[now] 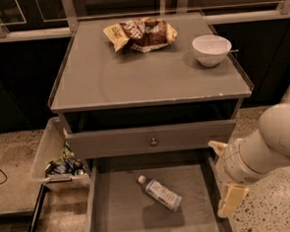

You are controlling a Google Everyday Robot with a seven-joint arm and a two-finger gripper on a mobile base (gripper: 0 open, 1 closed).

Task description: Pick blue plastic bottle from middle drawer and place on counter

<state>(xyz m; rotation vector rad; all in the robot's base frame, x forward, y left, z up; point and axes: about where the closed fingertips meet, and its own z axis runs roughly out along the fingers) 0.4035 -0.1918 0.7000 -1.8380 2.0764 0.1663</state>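
While the blue plastic bottle [160,194] is lying on its side on the floor of the middle drawer [117,218], cap pointing up-left toward the cabinet and body running diagonally down-right, nothing is touching it. It is sitting near the drawer's middle, apart from both side walls. The drawer is standing pulled out, open from above. The gripper [220,178] is hovering just beside the drawer's right wall, right of the bottle, its fingers spread wide and gripping nothing (one cream finger showing high, the other low). The white arm [279,137] is coming in from the right edge.

Step in hand, as I'm judging it: the reach into the drawer, grasp not yet made. Doing it well is meaning swinging the gripper left over the wall, then lowering straight onto the bottle's middle, at the label, not the cap. The jaws should be straddling the bottle across its long axis. A round, light bottle is probably rolling if one finger is landing first, so both should be meeting it together. Be minding the closed drawer front [185,135] with its knob, just above the tray's back, on the lift.

On the counter [147,78] a snack bag [141,33] is lying at the back and a white bowl [211,49] at right rear, so the front-left is looking best for set-down.
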